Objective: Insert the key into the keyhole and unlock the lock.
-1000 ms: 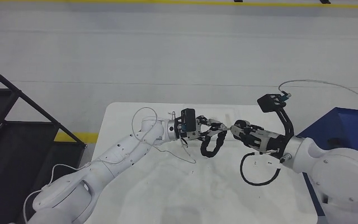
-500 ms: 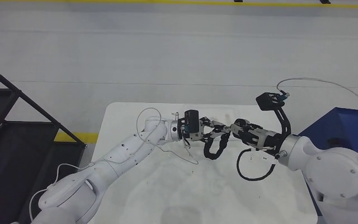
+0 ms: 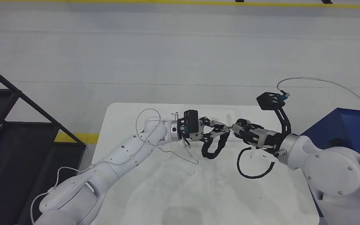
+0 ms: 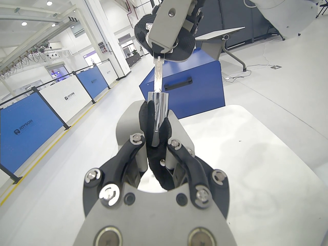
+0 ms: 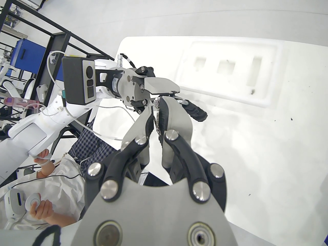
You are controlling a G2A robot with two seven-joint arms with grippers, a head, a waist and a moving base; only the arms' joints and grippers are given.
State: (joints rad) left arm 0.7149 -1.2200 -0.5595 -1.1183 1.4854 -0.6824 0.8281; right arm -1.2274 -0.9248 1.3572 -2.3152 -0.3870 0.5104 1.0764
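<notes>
left tool [image 4: 153, 122] pinching lock [image 4: 159, 108] | right tool [image 5: 156, 111] pinching key [image 4: 158, 75] | key tip at keyhole [image 4: 158, 92], blade mostly out | to do, I'd say: push home, turn

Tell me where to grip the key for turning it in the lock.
Pinch the key by its flat head, across both broad faces, coming along the blade from the end away from the lock. The blade must stay free for the keyhole; the right gripper holds it so.
</notes>
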